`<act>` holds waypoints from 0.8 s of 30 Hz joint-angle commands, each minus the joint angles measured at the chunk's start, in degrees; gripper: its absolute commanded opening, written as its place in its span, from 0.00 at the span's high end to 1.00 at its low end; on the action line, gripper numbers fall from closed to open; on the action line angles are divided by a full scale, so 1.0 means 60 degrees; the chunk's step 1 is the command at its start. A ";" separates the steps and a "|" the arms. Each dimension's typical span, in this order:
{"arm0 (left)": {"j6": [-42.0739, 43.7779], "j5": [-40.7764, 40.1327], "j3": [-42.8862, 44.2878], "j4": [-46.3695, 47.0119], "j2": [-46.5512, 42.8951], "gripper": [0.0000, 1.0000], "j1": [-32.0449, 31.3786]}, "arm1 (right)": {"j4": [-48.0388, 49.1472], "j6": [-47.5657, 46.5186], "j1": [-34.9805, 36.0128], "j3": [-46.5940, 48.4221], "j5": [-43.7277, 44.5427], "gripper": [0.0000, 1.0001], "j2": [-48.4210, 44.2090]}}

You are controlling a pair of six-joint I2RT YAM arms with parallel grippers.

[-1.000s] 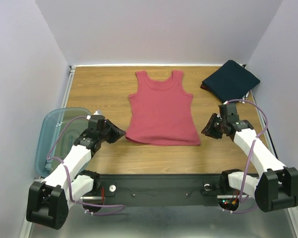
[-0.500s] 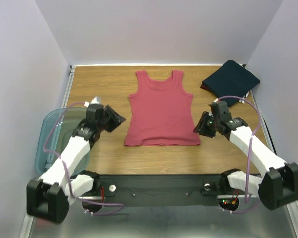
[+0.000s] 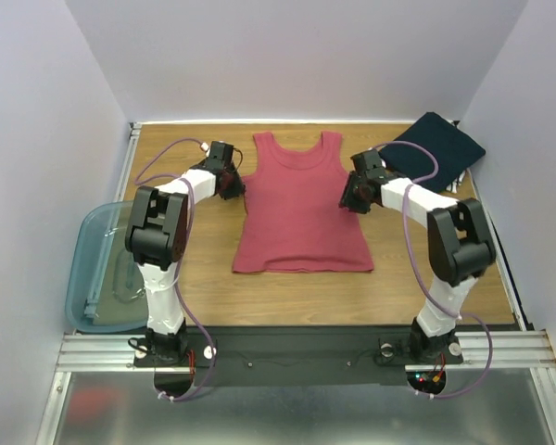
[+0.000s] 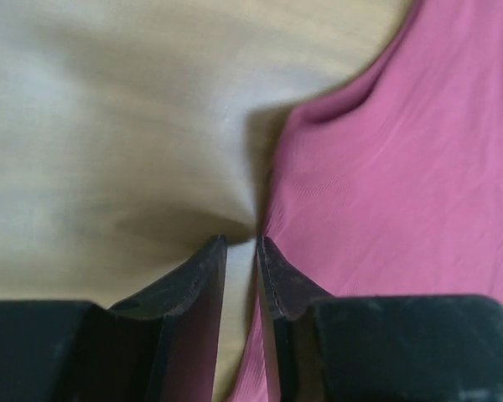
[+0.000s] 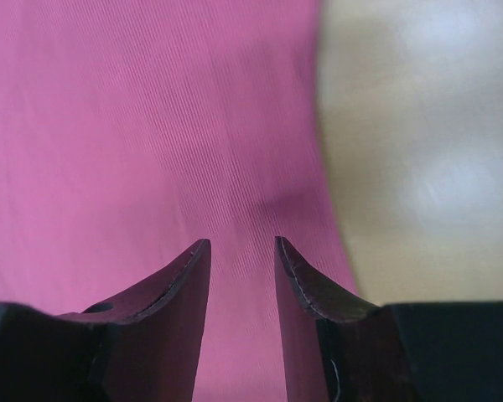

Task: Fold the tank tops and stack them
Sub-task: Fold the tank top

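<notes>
The dusty red tank top (image 3: 301,209) lies flat and unfolded in the middle of the table, straps toward the far wall. The navy tank top (image 3: 433,151) lies folded at the far right corner. My left gripper (image 3: 233,182) is at the red top's left edge just below the armhole. In the left wrist view the left gripper (image 4: 241,241) is low, narrowly open, with the cloth edge (image 4: 386,167) at its tips. My right gripper (image 3: 350,194) is over the right edge below the armhole. In the right wrist view the right gripper (image 5: 242,243) is open above the red cloth (image 5: 134,126).
A translucent teal bin (image 3: 97,269) sits at the table's left edge, beside the left arm's base. Walls close in the table at the back and both sides. Bare wood (image 3: 185,260) shows around the red top.
Both arms have reached forward from beside the top's lower hem to its sides below the armholes. The lower left hem corner now lies flat.
</notes>
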 commanded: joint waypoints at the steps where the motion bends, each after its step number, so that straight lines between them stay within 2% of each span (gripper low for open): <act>1: 0.1016 -0.0235 0.1197 -0.0044 0.0608 0.66 0.0040 | 0.0584 -0.0494 -0.0069 0.1441 0.0774 0.58 0.1309; 6: 0.0915 -0.1827 0.2703 -0.1142 0.1954 0.65 0.0025 | 0.0540 -0.0962 -0.0348 0.2480 0.1419 0.58 0.2744; 10: 0.0753 -0.2285 0.3056 -0.1538 0.2174 0.66 0.0098 | 0.0379 -0.1241 -0.0582 0.3431 0.1463 0.58 0.3608; 13: 0.0607 -0.2461 0.3364 -0.1992 0.2321 0.73 0.0127 | 0.0247 -0.1621 -0.0612 0.4107 0.1492 0.57 0.4093; 16: 0.0431 -0.2388 0.3132 -0.2052 0.2176 0.77 0.0113 | 0.0116 -0.2206 -0.0612 0.4942 0.1712 0.55 0.4635; 19: 0.0153 -0.2373 0.2518 -0.1861 0.1913 0.79 0.0113 | 0.0100 -0.2865 -0.0612 0.5397 0.1888 0.47 0.4813; 24: -0.0228 -0.2271 0.1374 -0.1276 0.0990 0.80 0.0128 | 0.0130 -0.3423 -0.0597 0.5062 0.1378 0.37 0.3965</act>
